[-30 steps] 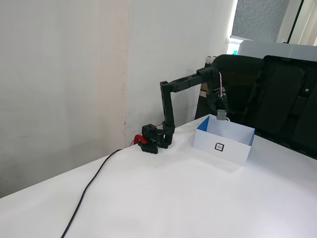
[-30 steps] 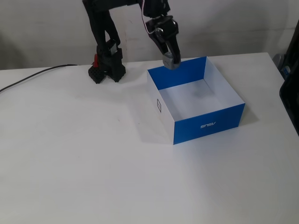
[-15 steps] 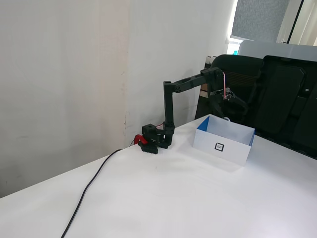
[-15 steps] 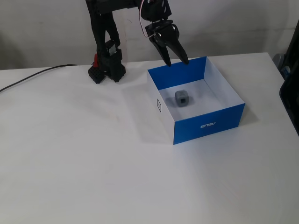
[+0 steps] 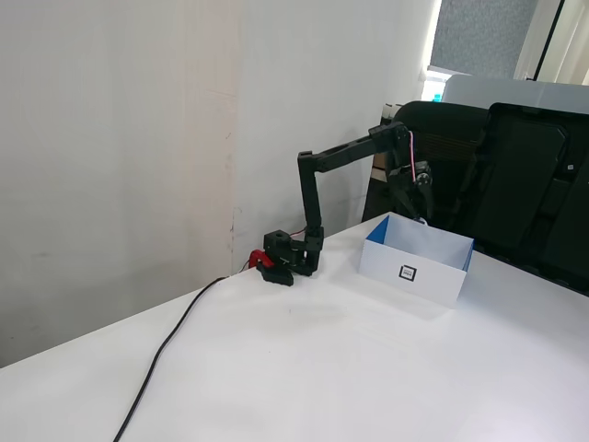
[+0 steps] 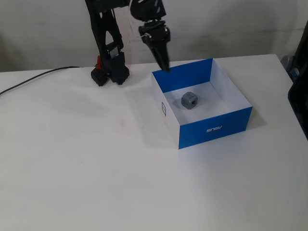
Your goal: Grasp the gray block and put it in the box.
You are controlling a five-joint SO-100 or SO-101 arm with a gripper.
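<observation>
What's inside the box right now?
In a fixed view the gray block lies on the white floor of the box, alone and clear of the walls. The other fixed view shows only the box's outer walls; its inside is hidden there.

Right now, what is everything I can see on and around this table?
Table: one, white, fills the foreground in both fixed views.
Box: one, white and blue, open top, on the table beside the arm's base.
Square marker: one, black and white, on one white side of the box.
Gray block: one, small, lying on the floor inside the box.
Cable: one, black, runs across the table to the arm's base.
Chairs: dark, behind the table; count unclear.
Wall: pale, behind the table.
Arm: one, black, base with a red part.
Gripper: one, black, points down over the box's back edge, holding nothing, looks closed.
</observation>
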